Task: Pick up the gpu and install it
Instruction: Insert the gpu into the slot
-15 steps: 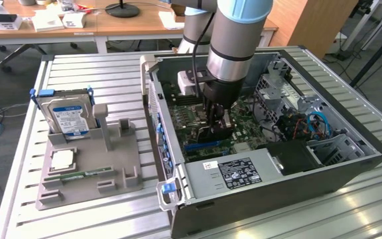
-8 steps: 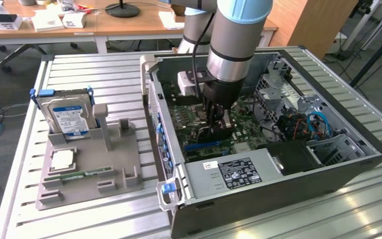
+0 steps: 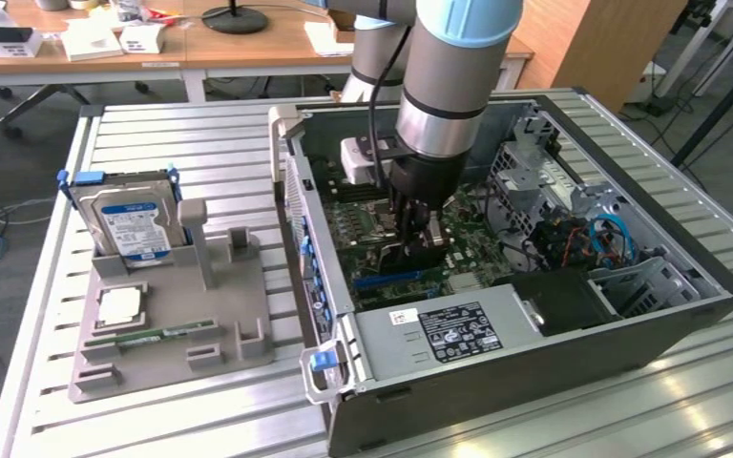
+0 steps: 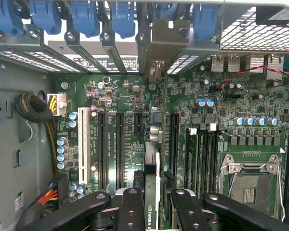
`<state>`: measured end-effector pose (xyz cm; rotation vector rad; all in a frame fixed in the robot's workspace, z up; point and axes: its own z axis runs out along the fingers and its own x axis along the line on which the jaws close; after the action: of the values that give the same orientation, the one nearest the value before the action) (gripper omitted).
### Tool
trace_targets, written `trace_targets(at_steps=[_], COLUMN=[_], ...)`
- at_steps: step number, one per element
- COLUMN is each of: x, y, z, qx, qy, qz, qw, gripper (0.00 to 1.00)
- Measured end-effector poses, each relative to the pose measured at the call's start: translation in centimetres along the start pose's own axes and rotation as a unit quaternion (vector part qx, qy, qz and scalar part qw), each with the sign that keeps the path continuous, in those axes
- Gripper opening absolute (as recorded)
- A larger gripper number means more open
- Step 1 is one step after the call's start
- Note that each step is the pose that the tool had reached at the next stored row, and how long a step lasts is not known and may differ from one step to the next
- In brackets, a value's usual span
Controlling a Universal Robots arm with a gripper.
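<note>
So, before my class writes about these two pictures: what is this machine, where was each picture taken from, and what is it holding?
It is a robot arm with a gripper at its tip, reaching down into an open computer case on a slatted metal table. The exterior view comes from a camera standing off the arm. The wrist view comes from a camera on the arm, looking past the gripper at the green motherboard. The jaws are closed on the gpu, a thin card seen edge-on, held over the long black slots. Beside the case, a grey holder keeps a hard drive upright.
</note>
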<state>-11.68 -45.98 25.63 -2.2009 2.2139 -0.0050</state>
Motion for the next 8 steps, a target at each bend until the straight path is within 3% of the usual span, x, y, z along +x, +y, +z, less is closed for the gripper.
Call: trace_targets(at_steps=[8], x=[0.00], y=[0.02], z=[0.09], qx=[0.0000], qy=[-0.0001], qz=[0.000], qw=[1.0000], gripper=[0.26])
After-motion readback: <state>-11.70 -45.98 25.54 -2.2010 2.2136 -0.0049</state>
